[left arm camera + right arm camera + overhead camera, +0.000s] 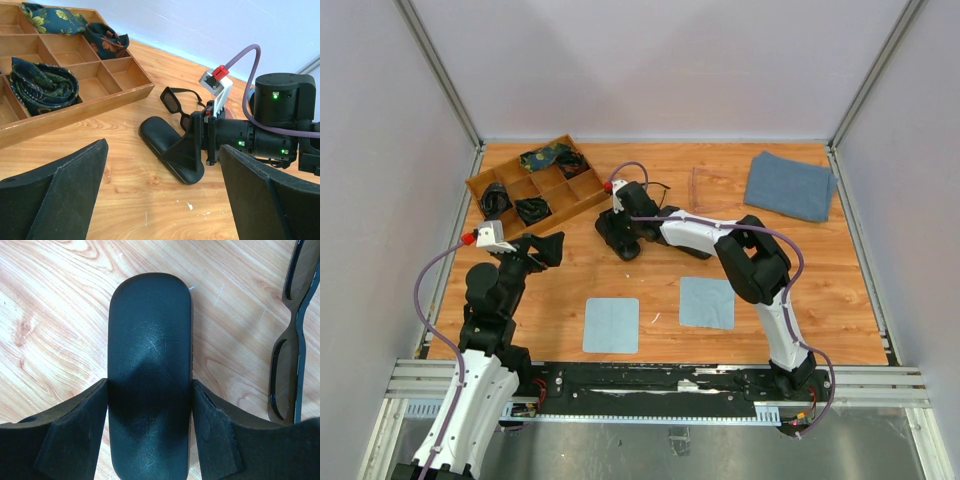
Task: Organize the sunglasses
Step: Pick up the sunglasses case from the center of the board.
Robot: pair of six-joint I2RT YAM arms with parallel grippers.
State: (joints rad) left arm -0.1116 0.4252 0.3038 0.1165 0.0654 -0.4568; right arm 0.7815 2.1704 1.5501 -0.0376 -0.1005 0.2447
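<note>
Gripping black case (pixel 150 330) w/ right claw (pixel 150 390); black sunglasses (pixel 296 332) just beside.

Bare wooden tabletop (pixel 135 205) lies open between the left gripper (pixel 162 145) and the black oval hard case (pixel 150 340). The right gripper (pixel 150 385) clasps both long sides of that case. Black-framed dark-lensed sunglasses (pixel 281 375) lie just beside it, leaving a narrow gap.

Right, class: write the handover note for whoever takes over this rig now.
Left hand: open, empty, above the table.
Right hand: closed on the black hard case, which lies on the table.
Black sunglasses: on the table beside that case.
Clear rectangular case or pouch: on the table further right, faint in the top view.
Done: nothing stowed yet. Left: put the sunglasses away.
</note>
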